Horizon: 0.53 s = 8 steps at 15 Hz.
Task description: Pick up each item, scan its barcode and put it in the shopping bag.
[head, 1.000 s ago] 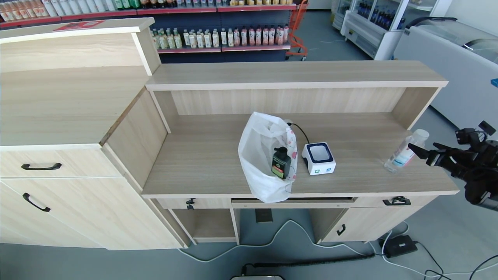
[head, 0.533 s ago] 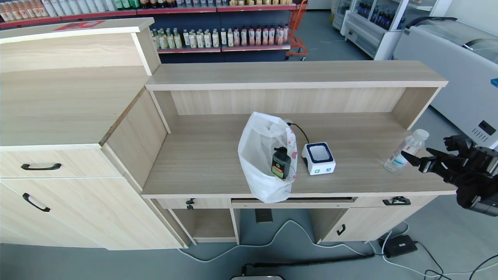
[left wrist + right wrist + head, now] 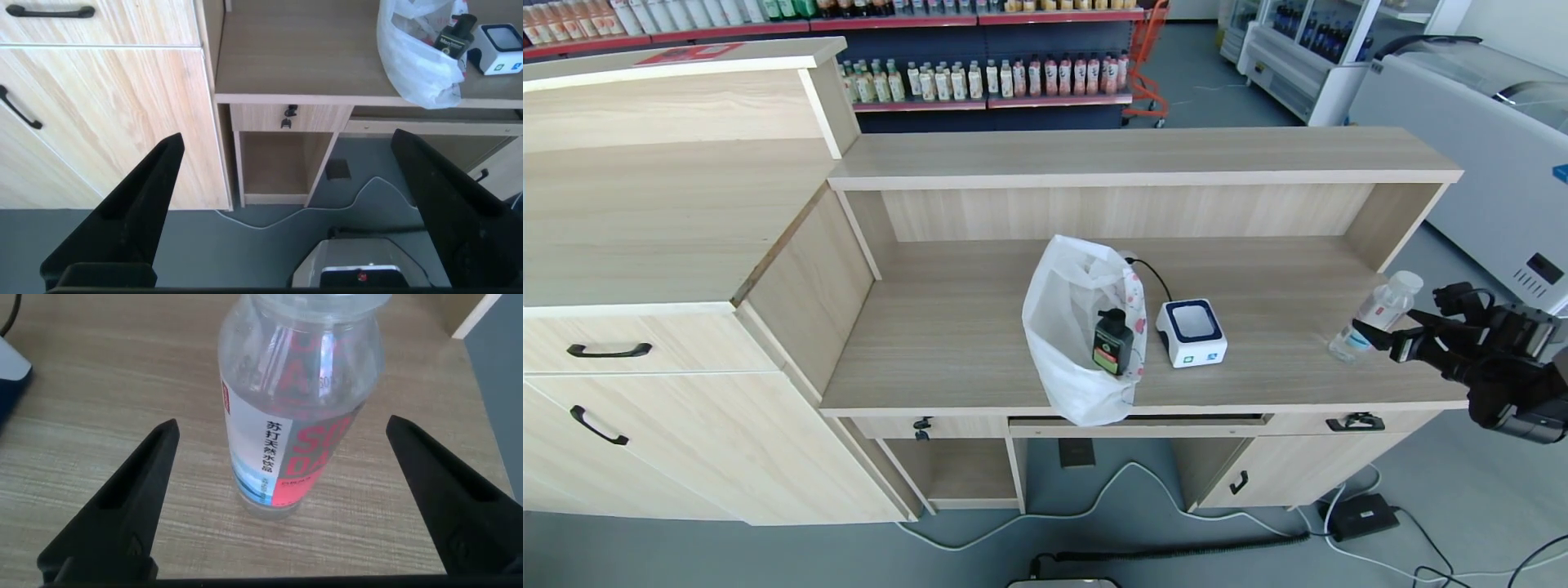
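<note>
A clear water bottle [image 3: 1374, 315] with a white cap stands upright at the right end of the counter [image 3: 980, 327]. My right gripper [image 3: 1376, 336] is open, level with the bottle's lower half, its fingertips just reaching the bottle. In the right wrist view the bottle [image 3: 298, 400] stands between the spread fingers [image 3: 114, 514]. A white shopping bag [image 3: 1078, 327] stands mid-counter with a dark bottle [image 3: 1112, 343] in it. The white barcode scanner [image 3: 1192, 331] sits right of the bag. My left gripper [image 3: 290, 245] hangs open in front of the counter, high above its top.
A raised shelf and back wall [image 3: 1127, 208] border the counter behind. A tall cabinet [image 3: 670, 245] stands on the left. The scanner cable [image 3: 1150, 273] runs behind the bag. Cables [image 3: 1176, 523] lie on the floor below. Bare counter stretches between scanner and water bottle.
My right gripper has moved down and leftward toward the water bottle, its fingertips now at the bottle's lower half. The bag, scanner and bottle have stayed put.
</note>
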Available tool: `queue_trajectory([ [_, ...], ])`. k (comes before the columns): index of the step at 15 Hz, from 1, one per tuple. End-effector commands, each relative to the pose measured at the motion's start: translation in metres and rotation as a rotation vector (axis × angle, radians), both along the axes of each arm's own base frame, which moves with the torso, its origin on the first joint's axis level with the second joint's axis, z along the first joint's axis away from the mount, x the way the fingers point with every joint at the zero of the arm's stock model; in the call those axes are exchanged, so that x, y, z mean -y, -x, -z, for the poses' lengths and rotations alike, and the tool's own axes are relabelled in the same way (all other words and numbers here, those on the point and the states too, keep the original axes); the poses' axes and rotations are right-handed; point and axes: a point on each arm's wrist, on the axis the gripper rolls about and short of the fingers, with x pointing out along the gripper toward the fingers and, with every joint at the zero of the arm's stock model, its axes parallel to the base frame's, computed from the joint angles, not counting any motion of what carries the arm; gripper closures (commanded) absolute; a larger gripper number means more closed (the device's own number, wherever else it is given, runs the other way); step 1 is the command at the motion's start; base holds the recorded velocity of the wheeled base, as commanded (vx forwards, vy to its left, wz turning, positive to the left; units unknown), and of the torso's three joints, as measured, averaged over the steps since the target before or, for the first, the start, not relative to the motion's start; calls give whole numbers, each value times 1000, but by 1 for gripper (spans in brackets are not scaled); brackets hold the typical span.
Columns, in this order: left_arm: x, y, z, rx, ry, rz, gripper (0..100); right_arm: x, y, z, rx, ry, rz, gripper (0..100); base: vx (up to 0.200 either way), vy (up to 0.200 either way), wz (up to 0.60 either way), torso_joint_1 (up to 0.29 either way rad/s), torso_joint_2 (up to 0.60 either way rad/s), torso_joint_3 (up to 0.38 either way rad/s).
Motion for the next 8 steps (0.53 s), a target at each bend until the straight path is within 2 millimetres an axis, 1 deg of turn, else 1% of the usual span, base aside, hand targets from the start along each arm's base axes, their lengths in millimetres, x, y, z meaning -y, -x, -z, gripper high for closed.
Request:
queue_trajectory([
  [1, 0, 0, 0, 0, 0, 0, 0, -6, -8, -1, 8, 18, -19, 0, 0, 0, 0, 0, 0, 0],
  [6, 0, 0, 0, 0, 0, 0, 0, -21, -19, 4, 11, 46, -55, 0, 0, 0, 0, 0, 0, 0],
  [8, 0, 0, 0, 0, 0, 0, 0, -22, -23, 9, 15, 67, -60, 0, 0, 0, 0, 0, 0, 0],
])
